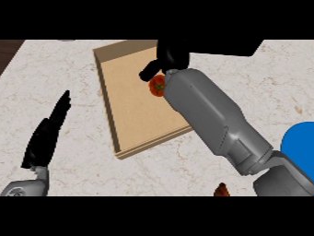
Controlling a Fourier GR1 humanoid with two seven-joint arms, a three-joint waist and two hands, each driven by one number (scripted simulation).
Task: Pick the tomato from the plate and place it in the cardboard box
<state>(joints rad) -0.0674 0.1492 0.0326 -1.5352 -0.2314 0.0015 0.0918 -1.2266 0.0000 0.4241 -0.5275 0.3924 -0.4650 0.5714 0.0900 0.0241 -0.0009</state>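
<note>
My right hand (167, 57) is open just beyond the tomato (157, 86) on the box (132, 115) floor, well clear of its left wall. Left hand (45, 136) is straight-fingered over the counter (71, 64) left of the box. Plate (307, 147) sits at the right edge.

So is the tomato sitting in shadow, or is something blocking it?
Head view: light is flat and even, no glare on the counter, no clear shadow inside the cardboard box; the tomato shows only partly because the right wrist and forearm cover its side.
</note>
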